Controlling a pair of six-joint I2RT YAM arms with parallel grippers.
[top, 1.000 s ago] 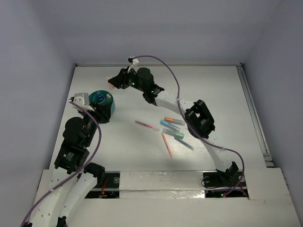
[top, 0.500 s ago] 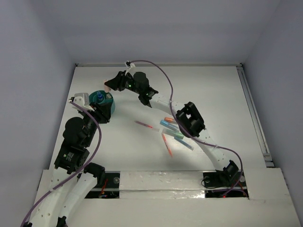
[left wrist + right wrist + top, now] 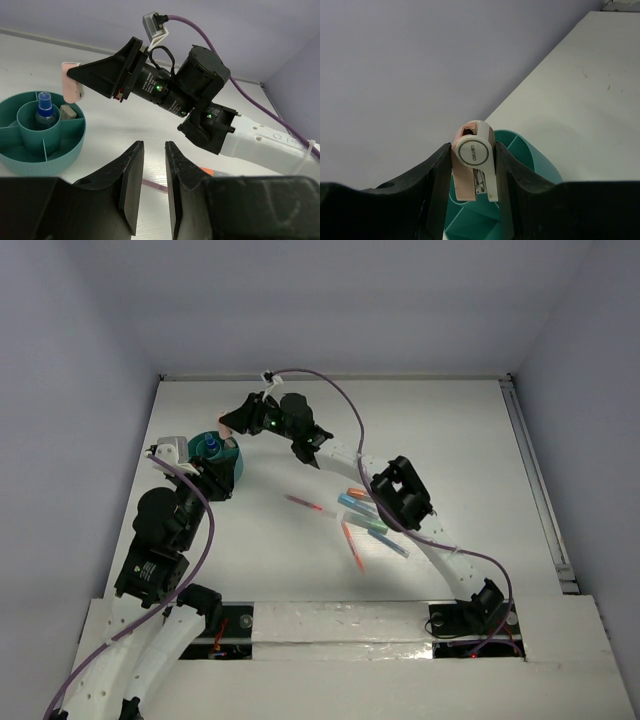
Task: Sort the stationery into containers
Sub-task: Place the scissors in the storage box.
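Far left of surface (image 3: 450, 420), just beyond round teal plastic divided pot (image 3: 60, 150): small pink-and-white stapler (image 3: 473, 150), clamped by flat sides in right hand (image 3: 474, 167); probably light, stiff, slippery; left hand (image 3: 154, 187) narrow, empty.

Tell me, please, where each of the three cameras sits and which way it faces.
Top external: fixed above and behind, looking down on the table; left arm and right arm show, bases at the bottom.
Left wrist: on the left arm, facing across the table toward the teal pot and the right gripper; its own fingers show, slightly apart.
Right wrist: on the right arm, looking along its own fingers, clamped on a pink-and-white item, over the pot toward the wall.
Shared: all three show the pot and the held item.
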